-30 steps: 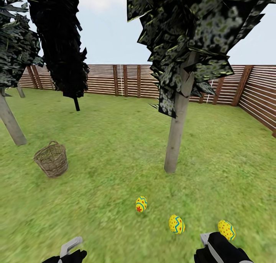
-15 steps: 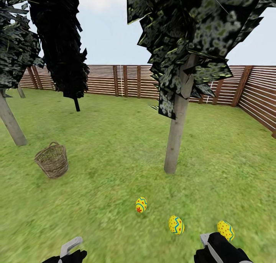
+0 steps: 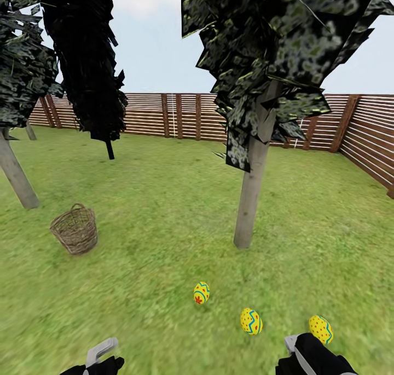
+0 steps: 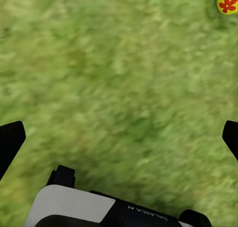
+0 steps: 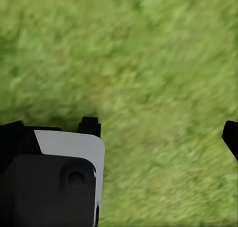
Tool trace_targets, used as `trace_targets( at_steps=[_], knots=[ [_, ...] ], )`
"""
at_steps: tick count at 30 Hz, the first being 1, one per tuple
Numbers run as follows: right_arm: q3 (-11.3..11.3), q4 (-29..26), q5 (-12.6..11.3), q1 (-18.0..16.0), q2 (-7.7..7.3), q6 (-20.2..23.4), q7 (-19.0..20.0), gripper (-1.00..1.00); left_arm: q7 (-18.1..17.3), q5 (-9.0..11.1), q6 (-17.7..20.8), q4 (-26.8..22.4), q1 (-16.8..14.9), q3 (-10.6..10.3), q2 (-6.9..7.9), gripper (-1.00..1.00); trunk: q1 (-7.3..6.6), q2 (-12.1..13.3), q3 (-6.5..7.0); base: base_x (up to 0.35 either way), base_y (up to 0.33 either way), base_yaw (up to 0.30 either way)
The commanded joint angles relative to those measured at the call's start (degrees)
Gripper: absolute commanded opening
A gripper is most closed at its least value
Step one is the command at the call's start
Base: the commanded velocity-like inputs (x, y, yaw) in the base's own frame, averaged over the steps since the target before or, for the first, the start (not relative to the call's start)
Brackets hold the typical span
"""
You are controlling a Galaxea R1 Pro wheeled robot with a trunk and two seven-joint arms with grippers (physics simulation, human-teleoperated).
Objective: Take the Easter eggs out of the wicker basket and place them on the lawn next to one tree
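Three bright yellow Easter eggs with red and blue markings lie on the mottled green grass lawn (image 3: 164, 211), all outside the basket. The egg with a red flower mark and blue band (image 3: 201, 293) lies nearest the tree, in front of the trunk base. The egg with a blue zigzag band (image 3: 251, 321) lies closer to the robot and further right. The egg with red spots (image 3: 320, 329) lies furthest right, just beside the right arm. The three eggs are apart from one another and form a loose diagonal row.

The tree with a straight pale grey-tan trunk (image 3: 253, 183) and dark green-grey jagged crown stands upright behind the eggs. The tan-brown woven wicker basket with a thin arched handle (image 3: 75, 230) stands on the lawn well apart to the left, tilted slightly. A brown horizontal-slat wooden fence (image 3: 180, 115) closes the garden at the rear.

The left end effector (image 4: 119, 137) is wide open over bare grass and holds nothing; the flower-marked egg appears at one corner of the left wrist view. The right end effector (image 5: 163, 132) is also spread open over grass and holds nothing.
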Motion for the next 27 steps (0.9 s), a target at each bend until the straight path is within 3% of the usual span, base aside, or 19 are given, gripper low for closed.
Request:
trace_targets(
  at_steps=[1,27],
  knots=[
    [0.36,-0.07,-0.12,-0.02,0.02,0.29,0.13,1.0,-0.17,0.42,0.44,-0.09,-0.03,0.26,-0.03,1.0,-0.22,0.36,0.11,0.0,0.0,0.0],
    [0.36,-0.02,-0.08,-0.02,0.18,0.29,0.13,1.0,-0.17,0.42,0.57,-0.09,-0.03,0.26,-0.13,1.0,-5.93,10.78,4.78,0.0,0.0,0.0]
  ],
)
